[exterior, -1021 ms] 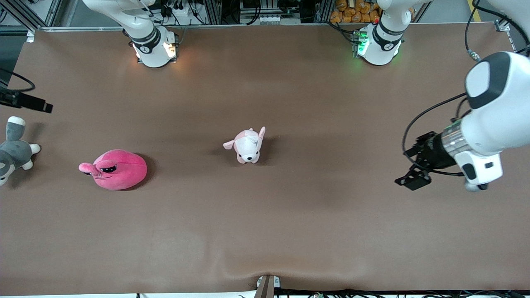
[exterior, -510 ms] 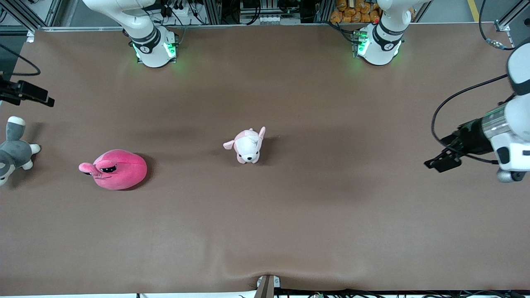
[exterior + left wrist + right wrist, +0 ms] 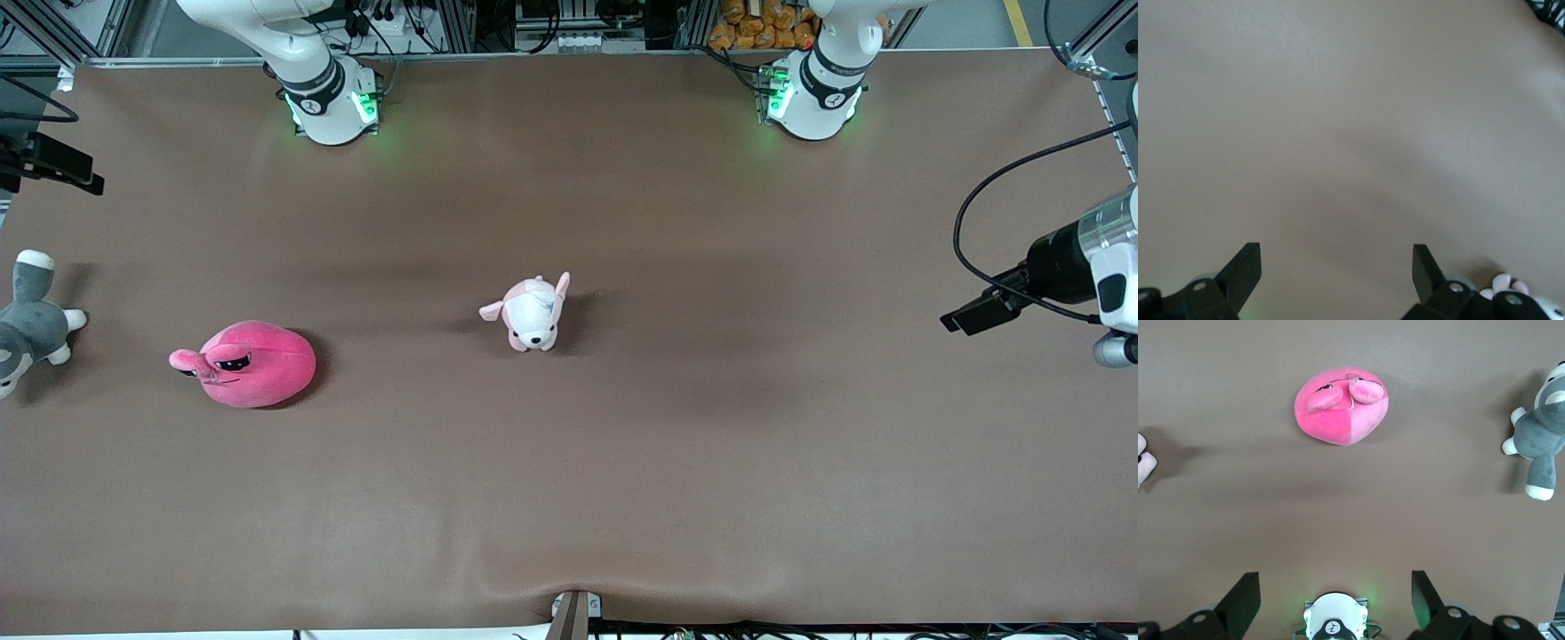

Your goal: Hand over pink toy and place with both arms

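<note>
Pink toy handling looks finished or paused. The left end effector [image 3: 962,319], fingers apart and empty, has drawn back over the left arm's end of the brown worktop [image 3: 711,462]. The right end effector [image 3: 82,178], also apart, hangs high at the other end. Both now sit well clear of the pale pink plush dog [image 3: 532,313] at mid-worktop. The round bright pink plush [image 3: 253,364] lies toward the right arm's end.

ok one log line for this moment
left pincer: open, over table's left-arm end | right pincer: open, above its base | pink toy: on table, unheld | dog: mid-table
</note>
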`<action>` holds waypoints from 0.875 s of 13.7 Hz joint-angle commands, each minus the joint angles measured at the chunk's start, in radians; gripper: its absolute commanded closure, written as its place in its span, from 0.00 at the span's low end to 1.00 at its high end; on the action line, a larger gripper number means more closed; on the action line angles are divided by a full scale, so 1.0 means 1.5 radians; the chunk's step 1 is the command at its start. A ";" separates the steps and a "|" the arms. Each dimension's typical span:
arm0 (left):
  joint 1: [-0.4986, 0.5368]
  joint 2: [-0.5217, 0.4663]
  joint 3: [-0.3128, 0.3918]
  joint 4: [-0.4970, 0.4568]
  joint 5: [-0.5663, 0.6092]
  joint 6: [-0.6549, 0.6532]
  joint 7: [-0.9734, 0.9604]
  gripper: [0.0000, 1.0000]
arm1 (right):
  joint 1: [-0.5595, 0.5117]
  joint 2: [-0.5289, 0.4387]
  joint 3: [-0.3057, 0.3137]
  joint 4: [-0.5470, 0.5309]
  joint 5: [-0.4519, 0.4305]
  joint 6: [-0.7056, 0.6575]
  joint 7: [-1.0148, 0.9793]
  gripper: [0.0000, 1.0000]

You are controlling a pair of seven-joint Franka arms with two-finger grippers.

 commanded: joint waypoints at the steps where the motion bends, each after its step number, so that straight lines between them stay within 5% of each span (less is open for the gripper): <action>1: -0.013 -0.050 0.025 -0.046 -0.010 -0.003 0.057 0.00 | 0.004 0.010 -0.004 0.021 -0.012 -0.013 0.014 0.00; 3: -0.015 -0.069 0.031 -0.051 -0.009 -0.004 0.098 0.00 | 0.002 0.010 -0.005 0.020 -0.012 -0.013 0.014 0.00; 7: -0.079 -0.113 0.119 -0.078 -0.002 -0.008 0.225 0.00 | -0.002 0.010 -0.006 0.020 -0.011 -0.012 0.014 0.00; 12: -0.096 -0.151 0.122 -0.078 0.026 -0.072 0.388 0.00 | -0.003 0.010 -0.010 0.018 -0.008 -0.011 0.014 0.00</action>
